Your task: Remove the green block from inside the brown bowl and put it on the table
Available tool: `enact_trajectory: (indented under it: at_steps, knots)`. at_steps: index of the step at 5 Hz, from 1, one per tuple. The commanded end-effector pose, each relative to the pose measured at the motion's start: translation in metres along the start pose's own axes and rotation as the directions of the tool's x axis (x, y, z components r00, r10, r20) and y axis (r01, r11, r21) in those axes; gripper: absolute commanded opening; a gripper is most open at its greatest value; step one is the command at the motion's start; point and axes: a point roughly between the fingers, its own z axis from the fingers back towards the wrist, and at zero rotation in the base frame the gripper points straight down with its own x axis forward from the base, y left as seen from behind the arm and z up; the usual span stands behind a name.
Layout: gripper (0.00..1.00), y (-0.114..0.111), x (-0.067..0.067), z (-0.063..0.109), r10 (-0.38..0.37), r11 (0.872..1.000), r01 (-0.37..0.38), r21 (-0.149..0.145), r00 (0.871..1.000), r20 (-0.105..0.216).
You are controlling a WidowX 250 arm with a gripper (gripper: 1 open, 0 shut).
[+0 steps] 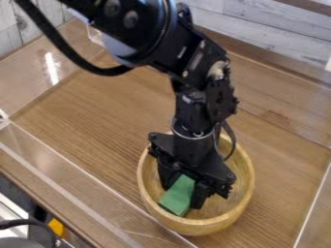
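The green block lies inside the brown bowl, which sits on the table near the front right. My black gripper points straight down into the bowl and straddles the block, one finger on each side of its upper end. The fingers stand close against the block, but whether they press on it does not show. The top part of the block is hidden behind the gripper.
Clear acrylic walls run along the table's edges, the front one close to the bowl. The black arm reaches in from the upper left above the tabletop. Bare wood lies left of and behind the bowl.
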Motion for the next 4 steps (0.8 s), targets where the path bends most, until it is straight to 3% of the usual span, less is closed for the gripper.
enact_trajectory:
  at_steps: [1,4]
  knots:
    - [0.0,0.001,0.005,0.012,0.013,1.0,-0.012,-0.018,0.999,0.042]
    - [0.0,0.004,0.006,0.025,0.042,0.998,-0.039,-0.05,0.998,0.054]
